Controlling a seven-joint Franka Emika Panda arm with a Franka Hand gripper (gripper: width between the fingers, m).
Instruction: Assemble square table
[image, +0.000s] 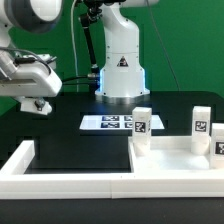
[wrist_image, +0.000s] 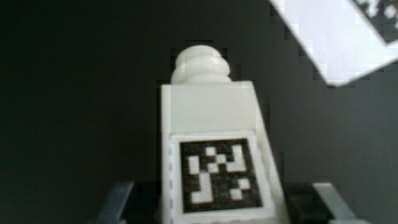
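**benchbot_fan:** So, where are we? The gripper (image: 37, 104) hangs to the exterior view's left of the marker board (image: 112, 122) and well above it. From the wrist view its two fingers (wrist_image: 121, 200) look clamped on a leg block (wrist_image: 214, 130), one on each side, with the tag facing the camera and the rounded screw tip pointing away from us.

**panda_tinkerer:** Yep, we read it as a firm pinch, with the leg off the table. The square tabletop (image: 170, 155) sits in front of the marker board, toward the exterior view's right. Three other legs (image: 142, 122) stand there, the nearest just beside the board's right end.

**benchbot_fan:** Any tips for the carry?

**panda_tinkerer:** We'd keep the leg straight in the pinch and cross over the marker board high enough to clear those standing legs. Then we'd line the screw tip up with a corner pocket before lowering, and go slow. We can't see the pockets from here, so we'd check that before committing.
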